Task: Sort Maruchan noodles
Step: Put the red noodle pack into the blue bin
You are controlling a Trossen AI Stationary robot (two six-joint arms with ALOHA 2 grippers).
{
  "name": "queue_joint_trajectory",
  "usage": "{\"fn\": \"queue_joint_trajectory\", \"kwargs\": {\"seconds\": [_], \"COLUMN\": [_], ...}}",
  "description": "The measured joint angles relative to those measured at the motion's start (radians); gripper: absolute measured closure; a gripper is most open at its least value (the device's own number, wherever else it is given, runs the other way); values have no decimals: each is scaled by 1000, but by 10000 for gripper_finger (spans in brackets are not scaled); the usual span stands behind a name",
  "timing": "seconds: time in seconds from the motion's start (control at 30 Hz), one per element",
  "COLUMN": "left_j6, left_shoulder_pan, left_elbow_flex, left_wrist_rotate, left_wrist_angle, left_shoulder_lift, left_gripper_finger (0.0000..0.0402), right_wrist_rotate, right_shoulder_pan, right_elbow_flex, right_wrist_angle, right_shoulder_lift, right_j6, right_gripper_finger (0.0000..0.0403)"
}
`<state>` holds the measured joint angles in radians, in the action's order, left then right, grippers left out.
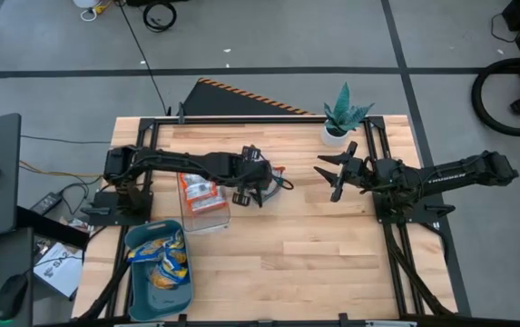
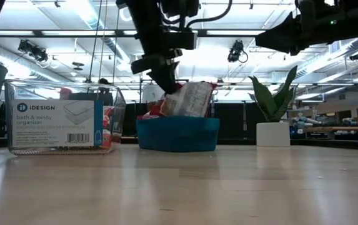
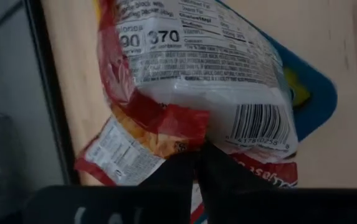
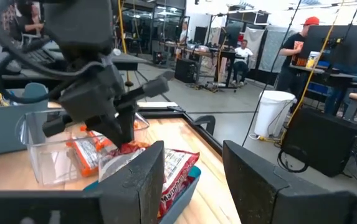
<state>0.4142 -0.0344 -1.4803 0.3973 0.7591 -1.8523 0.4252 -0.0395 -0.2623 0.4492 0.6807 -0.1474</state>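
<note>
Left gripper (image 3: pixel 198 163) pinches a red-and-white noodle packet (image 3: pixel 203 68) by its crimped end: light, crinkly, slippery; right gripper (image 1: pixel 332 175) wide.

The left arm stretches across the desk (image 1: pixel 332 263) from its left edge, its end effector (image 1: pixel 258 191) angled down with fingers (image 3: pixel 184 171) pinched together on a red-and-white noodle packet (image 3: pixel 197 68). The right arm reaches in from the opposite side — its end effector (image 1: pixel 332 174) raised, fingers (image 4: pixel 253 180) spread apart, holding nothing.
</note>
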Motion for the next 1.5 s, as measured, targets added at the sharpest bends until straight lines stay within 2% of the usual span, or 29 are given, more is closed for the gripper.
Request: {"fn": "queue_joint_trajectory", "kwargs": {"seconds": [0.17, 0.27, 0.37, 0.5, 0.73, 0.93, 1.07, 1.17, 1.27, 1.37, 1.5], "left_j6": [-94, -116, -112, -111, -112, -114, -106, -89, -100, -132, -155], "left_shoulder_pan": [-30, -43, -47, -53, -60, -49, -24, -4, 3, -21, -48], "left_elbow_flex": [0, 0, 0, 0, 1, -33, -32, -33, -31, -32, -35], "left_wrist_rotate": [-136, -177, -173, -109, -80, -62, -76, -112, -104, -86, -114], "left_wrist_angle": [20, 39, 25, 10, 56, 75, -10, -82, -107, -101, -69], "left_shoulder_lift": [-9, -32, -54, -57, -4, 39, 40, 11, -38, -78, -102], "left_gripper_finger": [335, 300, 269, 236, 190, 186, 191, 194, 196, 196, 196], "right_wrist_rotate": [0, 0, 0, 0, 0, 0, 0, 0, -5, -6, -5], "right_shoulder_pan": [0, 0, 0, 0, 0, 0, 0, -1, -1, -2, -3], "right_elbow_flex": [0, 0, 0, 0, 0, 0, 0, 0, 0, 0, 0], "right_wrist_angle": [0, 1, 3, 0, -1, 0, 6, 7, 7, 6, 6], "right_shoulder_lift": [-1, -1, 0, 0, 0, 0, 0, 0, 0, 0, 0], "right_j6": [6, 6, 5, 2, -5, -5, -4, -1, 6, 7, 6], "right_gripper_finger": [234, 234, 234, 234, 234, 234, 234, 234, 234, 234, 234]}}
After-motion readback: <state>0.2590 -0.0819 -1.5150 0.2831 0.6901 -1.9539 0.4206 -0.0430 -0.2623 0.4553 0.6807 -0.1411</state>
